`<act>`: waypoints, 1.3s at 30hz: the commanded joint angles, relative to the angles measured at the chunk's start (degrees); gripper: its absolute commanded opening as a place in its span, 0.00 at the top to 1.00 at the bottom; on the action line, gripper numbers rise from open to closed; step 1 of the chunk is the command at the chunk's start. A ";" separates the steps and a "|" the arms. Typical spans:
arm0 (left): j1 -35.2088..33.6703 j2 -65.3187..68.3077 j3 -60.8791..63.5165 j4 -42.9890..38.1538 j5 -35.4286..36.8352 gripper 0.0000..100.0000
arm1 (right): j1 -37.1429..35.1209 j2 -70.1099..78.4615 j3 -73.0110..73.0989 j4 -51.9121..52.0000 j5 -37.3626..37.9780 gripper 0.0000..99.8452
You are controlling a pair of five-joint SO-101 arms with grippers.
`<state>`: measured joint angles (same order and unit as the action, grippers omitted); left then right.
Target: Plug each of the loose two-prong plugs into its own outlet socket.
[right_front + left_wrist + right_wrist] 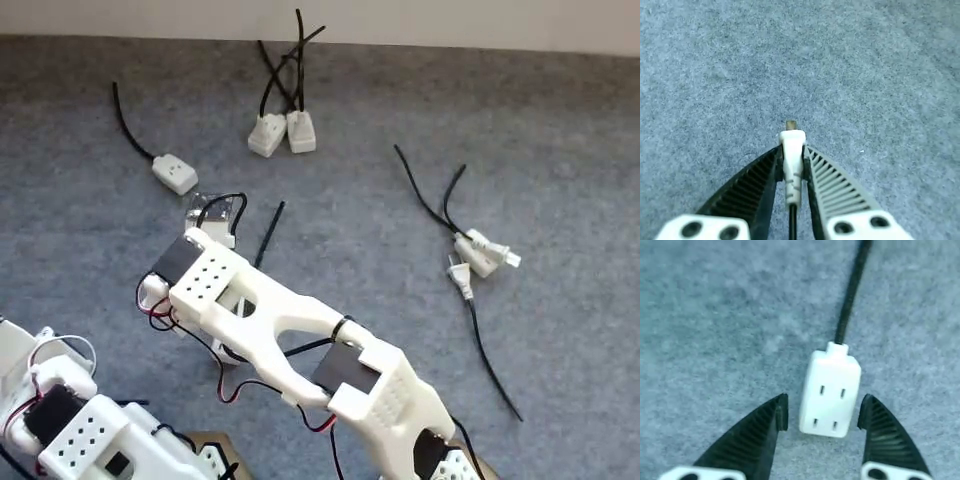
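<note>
While left fingers (760, 185) tight on plug (792, 155), right fingers (765, 430) astride socket (830, 392).

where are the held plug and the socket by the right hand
held plug (792, 152), left wrist view, white body
socket (830, 395), right wrist view, slotted face

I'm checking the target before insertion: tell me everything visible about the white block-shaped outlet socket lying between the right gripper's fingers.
The white plastic-looking outlet socket is a rectangular block with two pairs of empty narrow slots on its upward face. A black cord leaves its far end. It lies flat on the grey carpet, between the black ribbed fingers of the open right gripper, which flank it without clear contact.
</note>
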<state>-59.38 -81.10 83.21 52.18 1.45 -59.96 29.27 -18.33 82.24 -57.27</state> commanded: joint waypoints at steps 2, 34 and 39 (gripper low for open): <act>0.92 -0.48 -0.31 -0.97 -0.09 0.99 | -0.13 3.47 -1.98 -2.51 -0.44 0.77; 1.80 -0.48 0.22 -1.14 -0.09 0.99 | 21.49 8.04 -12.09 -6.37 43.69 0.92; 4.62 -0.48 0.22 -1.14 -0.09 0.99 | 21.58 11.56 -12.70 -6.73 43.87 0.91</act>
<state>-57.54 -81.10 83.65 52.09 1.45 -38.95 41.41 -27.91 76.62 -14.37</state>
